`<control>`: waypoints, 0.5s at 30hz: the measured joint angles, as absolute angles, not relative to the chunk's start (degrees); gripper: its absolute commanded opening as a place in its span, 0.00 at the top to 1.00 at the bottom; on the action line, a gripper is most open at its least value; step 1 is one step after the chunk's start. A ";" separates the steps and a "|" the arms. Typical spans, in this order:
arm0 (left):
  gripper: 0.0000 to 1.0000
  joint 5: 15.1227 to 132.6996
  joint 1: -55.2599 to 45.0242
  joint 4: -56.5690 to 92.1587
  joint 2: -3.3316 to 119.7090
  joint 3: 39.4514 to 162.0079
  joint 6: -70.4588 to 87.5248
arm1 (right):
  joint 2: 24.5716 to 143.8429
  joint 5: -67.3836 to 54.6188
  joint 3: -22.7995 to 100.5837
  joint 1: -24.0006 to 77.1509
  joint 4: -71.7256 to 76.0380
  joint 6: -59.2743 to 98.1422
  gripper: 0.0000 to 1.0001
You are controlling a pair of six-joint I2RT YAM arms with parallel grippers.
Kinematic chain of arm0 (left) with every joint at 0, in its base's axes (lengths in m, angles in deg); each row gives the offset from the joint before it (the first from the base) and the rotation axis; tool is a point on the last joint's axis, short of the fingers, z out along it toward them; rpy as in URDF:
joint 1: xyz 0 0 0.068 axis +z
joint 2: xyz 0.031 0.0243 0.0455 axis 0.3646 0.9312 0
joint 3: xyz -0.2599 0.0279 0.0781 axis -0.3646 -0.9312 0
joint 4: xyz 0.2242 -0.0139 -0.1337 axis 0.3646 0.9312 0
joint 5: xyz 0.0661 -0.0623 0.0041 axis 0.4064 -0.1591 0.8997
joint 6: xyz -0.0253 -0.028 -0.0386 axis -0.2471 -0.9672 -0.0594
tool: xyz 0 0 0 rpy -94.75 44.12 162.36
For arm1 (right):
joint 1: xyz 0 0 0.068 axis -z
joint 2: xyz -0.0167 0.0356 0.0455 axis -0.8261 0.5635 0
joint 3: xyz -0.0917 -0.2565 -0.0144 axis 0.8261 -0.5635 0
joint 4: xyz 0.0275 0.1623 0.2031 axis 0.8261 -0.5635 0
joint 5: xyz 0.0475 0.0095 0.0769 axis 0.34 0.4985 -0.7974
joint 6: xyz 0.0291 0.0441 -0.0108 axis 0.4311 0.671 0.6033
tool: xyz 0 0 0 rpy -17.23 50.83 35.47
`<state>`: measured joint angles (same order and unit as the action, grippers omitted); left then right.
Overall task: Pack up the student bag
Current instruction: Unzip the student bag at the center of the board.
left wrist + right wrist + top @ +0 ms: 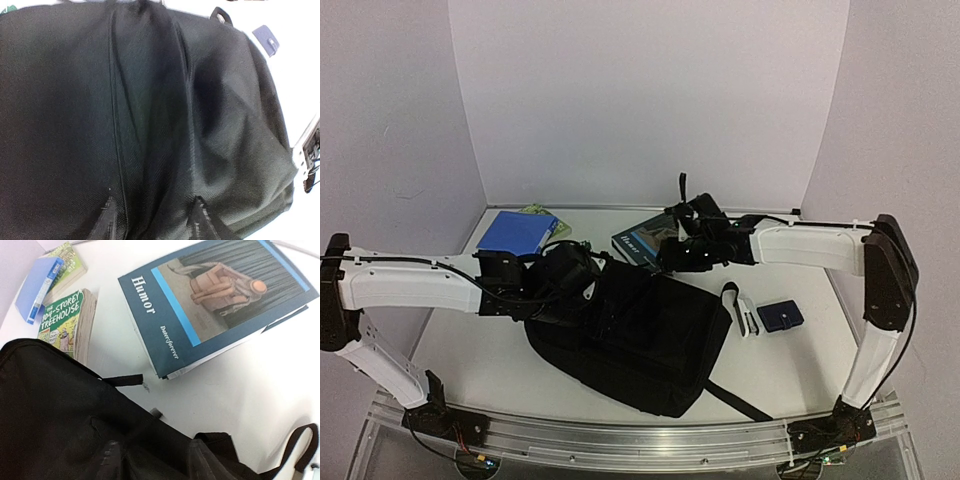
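The left arm (410, 285) and right arm (810, 245), at the frame's left and right, are smooth white shells linked by bulky black joint housings. Thin black cables (400, 262) trail along the white links. The left end effector (155, 222) and right end effector (154, 460) have dark fingers. Black bases (430, 410) at the bottom carry small coloured wires (470, 455).

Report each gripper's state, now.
Left gripper: open, spread over the student bag, holding nothing.
Right gripper: open over the student bag's edge, holding nothing.
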<state>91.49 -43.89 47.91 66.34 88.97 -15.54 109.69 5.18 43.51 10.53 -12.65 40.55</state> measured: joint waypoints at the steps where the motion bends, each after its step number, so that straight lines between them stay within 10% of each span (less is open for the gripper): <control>1: 0.34 91.77 -43.77 48.34 66.44 90.16 -15.01 | 108.17 4.73 42.76 10.77 -12.67 40.78 0.39; 15: 0.22 91.54 -39.30 54.05 78.06 104.88 -8.23 | 89.46 2.10 28.60 11.26 -13.31 48.01 0.29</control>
<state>91.54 -39.30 54.05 78.06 104.88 -8.23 89.46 2.10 28.60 11.26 -13.31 48.01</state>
